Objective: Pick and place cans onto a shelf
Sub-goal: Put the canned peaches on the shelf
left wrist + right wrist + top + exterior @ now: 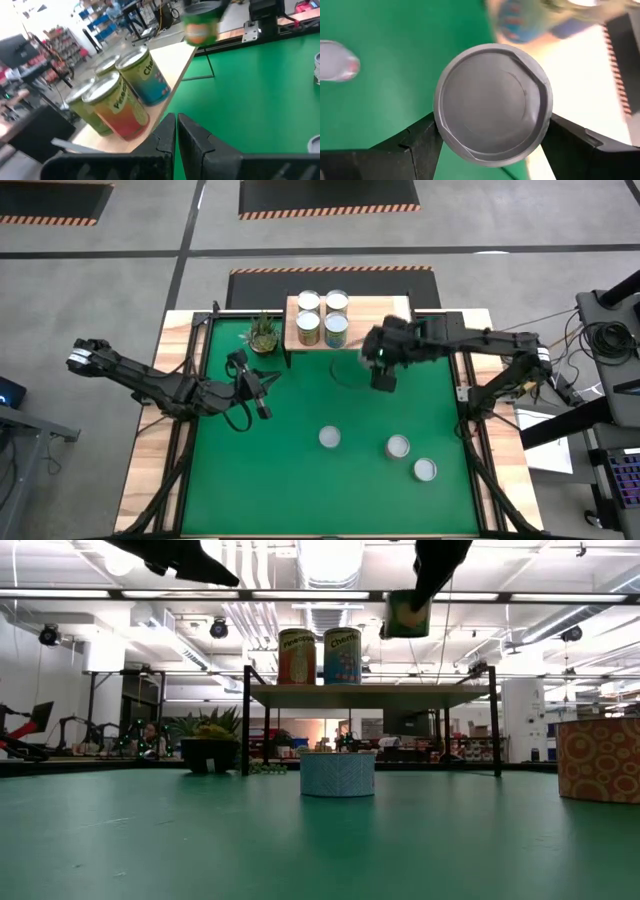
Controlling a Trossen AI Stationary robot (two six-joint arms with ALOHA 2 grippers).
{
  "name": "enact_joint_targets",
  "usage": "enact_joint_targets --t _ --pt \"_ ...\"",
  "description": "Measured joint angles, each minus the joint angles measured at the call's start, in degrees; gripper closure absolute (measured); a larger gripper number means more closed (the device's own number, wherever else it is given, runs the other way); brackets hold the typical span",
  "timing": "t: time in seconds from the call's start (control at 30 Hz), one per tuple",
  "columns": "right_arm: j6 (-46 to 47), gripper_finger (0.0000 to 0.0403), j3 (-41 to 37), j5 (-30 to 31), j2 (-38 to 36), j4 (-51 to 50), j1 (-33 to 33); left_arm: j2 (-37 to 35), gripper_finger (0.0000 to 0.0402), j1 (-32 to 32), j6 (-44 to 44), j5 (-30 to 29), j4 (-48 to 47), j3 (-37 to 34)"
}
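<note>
Several cans (322, 318) with coloured labels stand upright on the pale wood shelf (385, 310) at the mat's far edge; they also show in the left wrist view (120, 95). My right gripper (383, 376) holds a green-labelled can (408, 613), just near of the shelf's bare right part and above shelf height. Three cans (398, 446) stand on the green mat toward its near right. My left gripper (258, 386) is shut and empty above the mat's left part, near of the plant. My right gripper pinches the can's round side wall (440, 125) between its two fingers, just below the rim of the end that faces the wrist camera. The fingers (432, 565) come from above, pointing down. The can hangs about upright, lifted clear of mat and shelf.
A small potted plant (263, 332) stands on the mat just left of the shelf. The shelf's black legs (246, 720) rise from the mat's far edge. The mat (300, 480) shows green between the arms and in front of the shelf.
</note>
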Motion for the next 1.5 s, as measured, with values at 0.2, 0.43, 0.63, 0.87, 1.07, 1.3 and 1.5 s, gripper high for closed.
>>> enact_joint_targets --t 0.2,0.43,0.63,0.87,1.07,1.3,1.5 --pt "-2.64 0.0125 -0.07 -3.19 -1.02 0.88 -10.65 0.00 0.0402 0.02 6.64 -0.04 5.33 0.00" --pt "-1.41 0.0125 -0.87 -12.88 -0.45 2.90 -15.17 -0.02 0.0402 -0.13 3.27 -0.02 4.11 0.00" --pt "-3.49 0.0125 -0.87 -12.83 -1.03 -3.81 -15.97 -0.02 0.0402 -0.13 -3.02 0.00 1.17 0.00" --pt "-11.70 0.0125 -0.87 -10.50 -1.48 -1.60 -21.71 -0.02 0.0402 0.15 3.35 -0.02 5.05 0.00" --pt "-13.82 0.0125 -0.87 -14.05 0.43 6.74 -25.79 -0.07 0.0402 0.20 9.94 -0.06 10.78 0.00" --pt "7.10 0.0125 -0.87 -13.77 5.30 9.38 -26.78 0.07 0.0402 0.20 8.04 -0.04 10.43 0.00" --pt "19.75 0.0125 -0.89 -11.29 8.77 8.62 -25.40 0.33 0.0402 0.20 5.26 -0.04 9.71 0.00"
